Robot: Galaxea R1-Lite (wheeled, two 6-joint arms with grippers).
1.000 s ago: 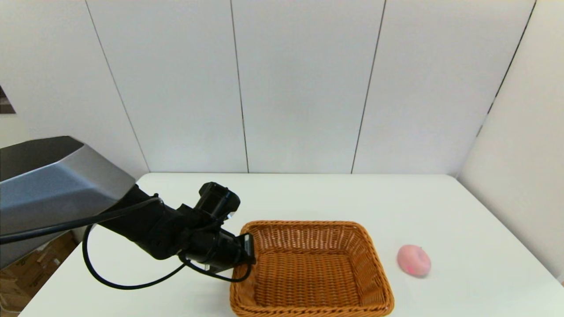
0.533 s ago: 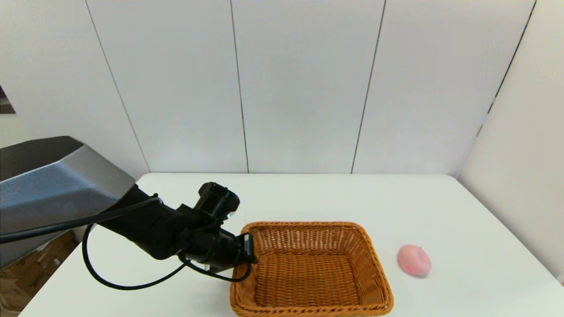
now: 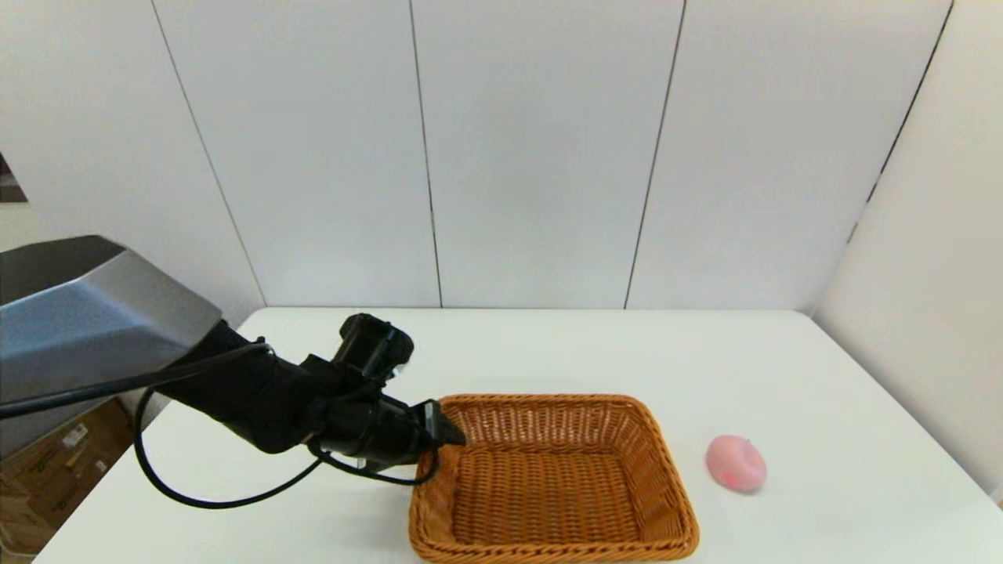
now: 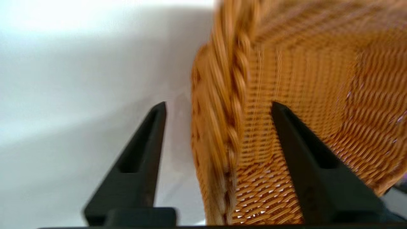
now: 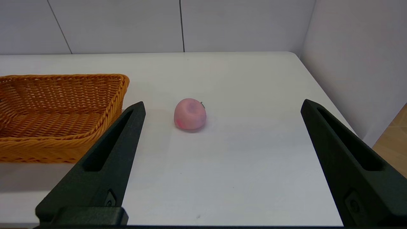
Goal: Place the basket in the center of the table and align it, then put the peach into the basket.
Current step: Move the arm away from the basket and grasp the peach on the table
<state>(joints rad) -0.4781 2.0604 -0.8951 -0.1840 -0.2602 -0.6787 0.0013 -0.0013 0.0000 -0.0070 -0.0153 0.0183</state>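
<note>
White wall panels back the white tabletop (image 3: 548, 352). Nearest the robot, the basket (image 3: 553, 479) sits close to the front edge, about mid-width. The left gripper (image 4: 219, 108) straddles its left rim, jaws parted, one finger outside and one inside; the blurred wrist view seems to show neither touching. The peach (image 3: 736, 463) lies right of the basket, apart, with bare tabletop around and beyond it. Only the right wrist view shows the right gripper (image 5: 222, 108), jaws wide open, facing the peach.
</note>
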